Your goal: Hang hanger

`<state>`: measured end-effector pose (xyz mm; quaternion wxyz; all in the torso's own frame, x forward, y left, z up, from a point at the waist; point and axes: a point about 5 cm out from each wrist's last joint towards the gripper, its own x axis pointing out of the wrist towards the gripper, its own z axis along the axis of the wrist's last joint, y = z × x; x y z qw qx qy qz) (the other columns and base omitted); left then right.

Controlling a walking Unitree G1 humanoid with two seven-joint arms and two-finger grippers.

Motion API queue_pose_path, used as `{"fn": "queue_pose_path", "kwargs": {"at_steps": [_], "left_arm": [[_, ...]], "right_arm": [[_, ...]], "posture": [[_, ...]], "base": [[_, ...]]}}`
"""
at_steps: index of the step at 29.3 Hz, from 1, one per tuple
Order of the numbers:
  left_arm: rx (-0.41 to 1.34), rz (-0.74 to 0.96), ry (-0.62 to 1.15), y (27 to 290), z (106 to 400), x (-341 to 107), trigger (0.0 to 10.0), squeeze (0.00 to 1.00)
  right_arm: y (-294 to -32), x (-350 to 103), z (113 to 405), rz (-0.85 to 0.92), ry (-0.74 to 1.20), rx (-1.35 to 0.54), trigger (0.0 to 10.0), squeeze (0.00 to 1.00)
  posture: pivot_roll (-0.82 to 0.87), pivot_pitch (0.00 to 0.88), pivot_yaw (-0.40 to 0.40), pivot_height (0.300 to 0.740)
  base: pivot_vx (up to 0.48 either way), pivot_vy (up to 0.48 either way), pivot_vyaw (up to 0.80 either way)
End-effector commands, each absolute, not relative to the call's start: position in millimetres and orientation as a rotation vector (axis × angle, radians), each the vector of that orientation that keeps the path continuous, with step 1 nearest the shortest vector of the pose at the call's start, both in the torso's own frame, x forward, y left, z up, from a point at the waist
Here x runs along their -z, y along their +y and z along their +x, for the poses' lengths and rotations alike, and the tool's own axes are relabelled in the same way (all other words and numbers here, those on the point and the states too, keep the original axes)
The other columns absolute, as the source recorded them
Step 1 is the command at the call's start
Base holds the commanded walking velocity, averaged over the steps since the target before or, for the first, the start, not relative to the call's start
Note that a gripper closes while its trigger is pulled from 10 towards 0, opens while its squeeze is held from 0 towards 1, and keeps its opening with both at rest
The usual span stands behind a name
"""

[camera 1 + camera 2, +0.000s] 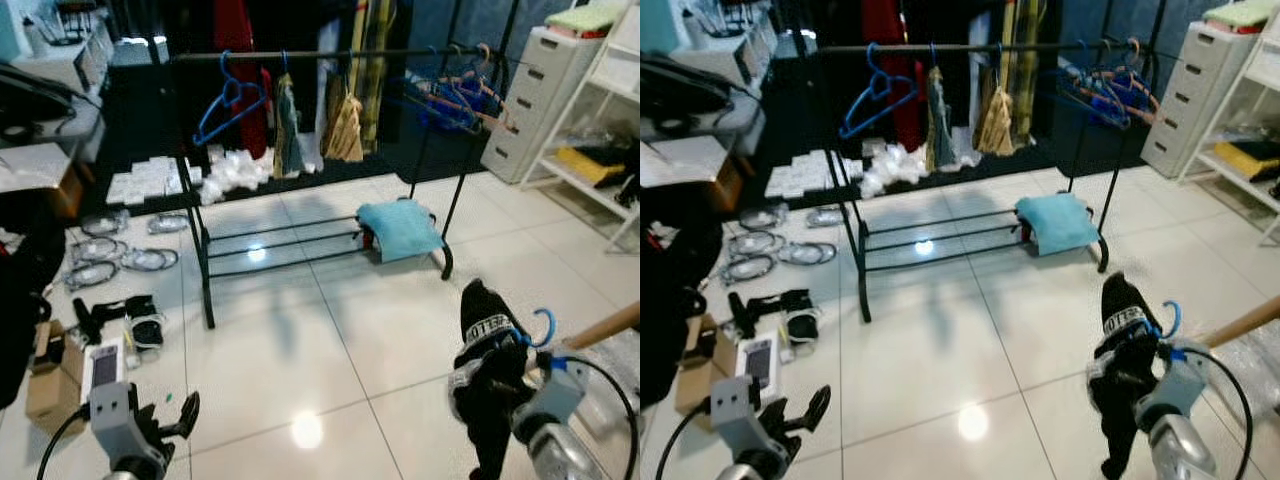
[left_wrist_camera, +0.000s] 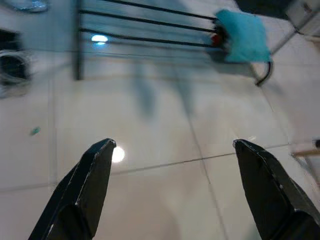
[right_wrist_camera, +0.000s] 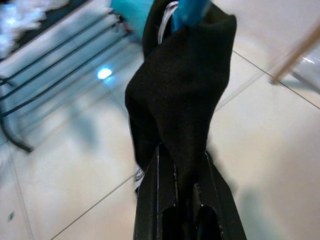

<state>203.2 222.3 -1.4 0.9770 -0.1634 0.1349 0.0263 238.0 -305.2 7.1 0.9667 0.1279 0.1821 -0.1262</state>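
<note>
A black clothes rack (image 1: 205, 250) stands ahead on the tiled floor, its top rail (image 1: 320, 54) carrying several hangers and garments. My right gripper (image 3: 182, 170) is low at the right, shut on a black garment (image 1: 490, 400) draped over a blue hanger; the hanger's blue hook (image 1: 543, 325) sticks up beside it, well short of the rail. In the right wrist view the garment (image 3: 180, 90) rises between the fingers (image 3: 155, 190). My left gripper (image 2: 172, 147) hovers low at the left above bare tile, open and holding nothing.
A turquoise folded cloth (image 1: 400, 228) lies on the rack's lower shelf. Cables, boxes and small devices (image 1: 110, 300) litter the floor at left. White drawers (image 1: 540, 100) and shelving (image 1: 610, 150) stand at right. A wooden pole (image 1: 600, 328) leans near my right arm.
</note>
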Motion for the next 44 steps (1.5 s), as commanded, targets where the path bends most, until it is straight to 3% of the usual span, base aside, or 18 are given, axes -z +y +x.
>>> {"fn": "queue_pose_path", "kwargs": {"at_steps": [1, 17, 24, 44], "left_arm": [[-0.034, -0.343, 0.282, 221, 199, 4, 10.0, 0.00], [-0.031, -0.347, 0.302, 228, 193, 10, 10.0, 0.00], [-0.033, -0.352, 0.302, 227, 185, 11, 10.0, 0.00], [-0.031, -0.363, 0.296, 226, 171, 5, 10.0, 0.00]], "right_arm": [[-308, -8, 236, 0.254, 0.334, 0.257, 10.0, 0.00], [-301, -2, 231, 0.265, 0.334, 0.208, 10.0, 0.00], [-304, 1, 224, 0.272, 0.343, 0.200, 10.0, 0.00], [-309, 0, 214, 0.281, 0.336, 0.186, 10.0, 0.00]], "posture": [[-0.04, 0.063, 0.023, 0.740], [-0.04, 0.048, 0.037, 0.740], [-0.03, 0.080, 0.004, 0.740], [-0.05, 0.144, 0.022, 0.740]], "base": [[0.349, 0.000, 0.00], [0.336, 0.000, 0.00], [0.331, 0.000, 0.00], [0.333, 0.000, 0.00]]}}
